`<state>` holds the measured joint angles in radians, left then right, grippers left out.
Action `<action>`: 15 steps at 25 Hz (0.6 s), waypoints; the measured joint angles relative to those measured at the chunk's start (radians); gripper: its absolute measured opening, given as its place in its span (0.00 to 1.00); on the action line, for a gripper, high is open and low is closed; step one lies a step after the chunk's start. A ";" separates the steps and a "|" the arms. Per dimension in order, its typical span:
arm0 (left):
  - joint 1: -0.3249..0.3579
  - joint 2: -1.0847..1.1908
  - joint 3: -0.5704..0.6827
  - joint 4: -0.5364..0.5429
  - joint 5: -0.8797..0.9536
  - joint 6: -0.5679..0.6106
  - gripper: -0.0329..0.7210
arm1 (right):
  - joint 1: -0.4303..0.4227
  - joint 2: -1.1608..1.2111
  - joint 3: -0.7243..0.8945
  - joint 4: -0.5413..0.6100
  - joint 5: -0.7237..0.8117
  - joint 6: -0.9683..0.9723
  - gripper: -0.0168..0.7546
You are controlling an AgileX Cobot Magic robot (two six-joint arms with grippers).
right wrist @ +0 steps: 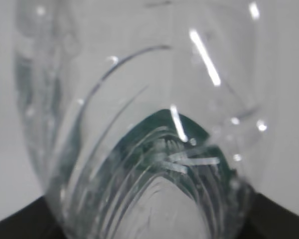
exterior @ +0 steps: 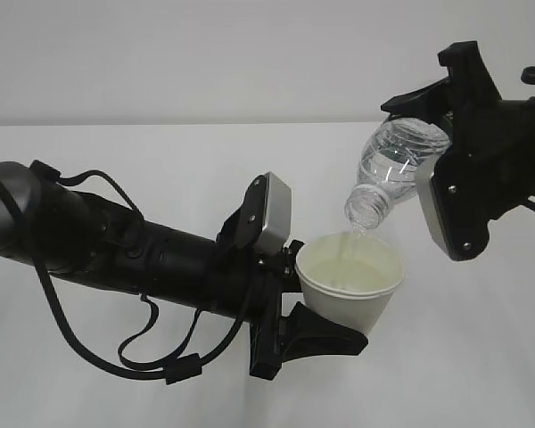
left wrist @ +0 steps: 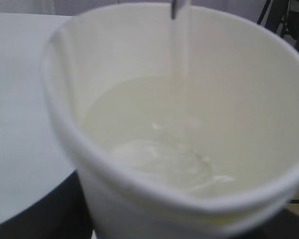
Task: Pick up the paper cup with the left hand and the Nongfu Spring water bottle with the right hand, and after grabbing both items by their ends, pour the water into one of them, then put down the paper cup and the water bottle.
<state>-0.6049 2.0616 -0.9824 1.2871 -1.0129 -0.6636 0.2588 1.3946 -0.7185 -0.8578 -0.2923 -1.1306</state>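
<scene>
A: status on the left hand (exterior: 316, 308)?

B: jaws clamped on the paper cup (exterior: 349, 285), low on its wall; cup upright, held above the white table (exterior: 481, 357), a little right of centre in the exterior view; silver-grey block (exterior: 273, 214) on the wrist just left of the rim.

A: right side?

B: right hand (exterior: 446, 134) holds the Nongfu Spring water bottle (exterior: 388, 169) by its base end, jaws closed around it; bottle tilted neck-down toward the left, capless mouth just above the cup's far rim, not touching it; grey plate (exterior: 446, 209) with screws faces the camera, beside the bottle.

A: flow?

B: thin stream of water (exterior: 349, 241) from mouth into cup; left wrist view shows the stream dropping past the far rim into the cup (left wrist: 189, 124), pool of water (left wrist: 164, 154) at the bottom, rippled where it lands.

A: right wrist view?

B: clear ribbed bottle wall (right wrist: 139, 124) fills it; dark green label (right wrist: 164, 124) visible through the plastic; fingertips in the bottom corners.
</scene>
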 joint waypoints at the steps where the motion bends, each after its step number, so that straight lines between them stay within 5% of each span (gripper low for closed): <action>1: 0.000 0.000 0.000 0.000 0.000 0.000 0.63 | 0.000 0.000 0.000 0.000 0.000 0.000 0.60; 15: 0.000 0.000 0.000 0.000 0.000 0.000 0.63 | 0.000 0.000 0.000 0.000 0.000 0.000 0.60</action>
<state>-0.6049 2.0616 -0.9824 1.2871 -1.0129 -0.6636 0.2588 1.3946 -0.7185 -0.8578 -0.2923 -1.1306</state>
